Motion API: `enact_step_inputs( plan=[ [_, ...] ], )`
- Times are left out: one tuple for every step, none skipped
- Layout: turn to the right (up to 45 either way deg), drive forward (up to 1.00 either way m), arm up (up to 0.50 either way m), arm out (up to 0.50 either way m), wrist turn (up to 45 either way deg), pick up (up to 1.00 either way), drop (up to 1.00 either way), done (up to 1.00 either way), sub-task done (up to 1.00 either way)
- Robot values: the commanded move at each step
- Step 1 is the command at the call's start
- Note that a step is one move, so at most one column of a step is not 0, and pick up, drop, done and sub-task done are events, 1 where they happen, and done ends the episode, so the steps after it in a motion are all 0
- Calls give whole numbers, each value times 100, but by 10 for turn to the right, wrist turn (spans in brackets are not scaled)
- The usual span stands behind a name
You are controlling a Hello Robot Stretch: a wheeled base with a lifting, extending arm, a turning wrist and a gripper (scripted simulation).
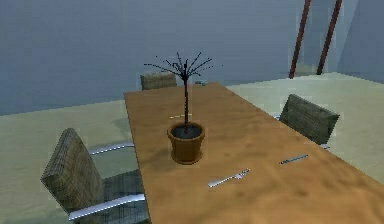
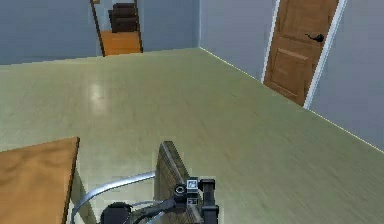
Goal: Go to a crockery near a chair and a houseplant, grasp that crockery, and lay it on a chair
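Observation:
A houseplant [image 1: 185, 138] with bare dark branches stands in a brown pot in the middle of a long wooden table [image 1: 250, 130]. Woven chairs with metal frames surround the table: one at the near left [image 1: 85, 178], one at the far end [image 1: 158, 80], one on the right [image 1: 308, 118]. Thin pieces of cutlery [image 1: 228, 179] lie on the tabletop in front of the pot. In the arm side view, the gripper [image 2: 135, 210] sits low at the bottom edge beside a chair [image 2: 172, 168]. I cannot tell whether it holds anything.
The table's corner [image 2: 35, 180] fills the arm side view's lower left. Open greenish floor [image 2: 200, 100] stretches beyond the chair to a wooden door [image 2: 298, 50] on the right and brown furniture [image 2: 122, 30] at the far wall. Two reddish poles [image 1: 315, 40] lean at the forward view's upper right.

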Motion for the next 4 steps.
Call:
enact_step_inputs(
  plan=[
    [0,0,0,0,0,0,100,0,0],
    [0,0,10,0,0,0,0,0,0],
    [0,0,0,-8,0,0,0,0,0],
    [0,0,0,0,0,0,0,100,0]
  ],
)
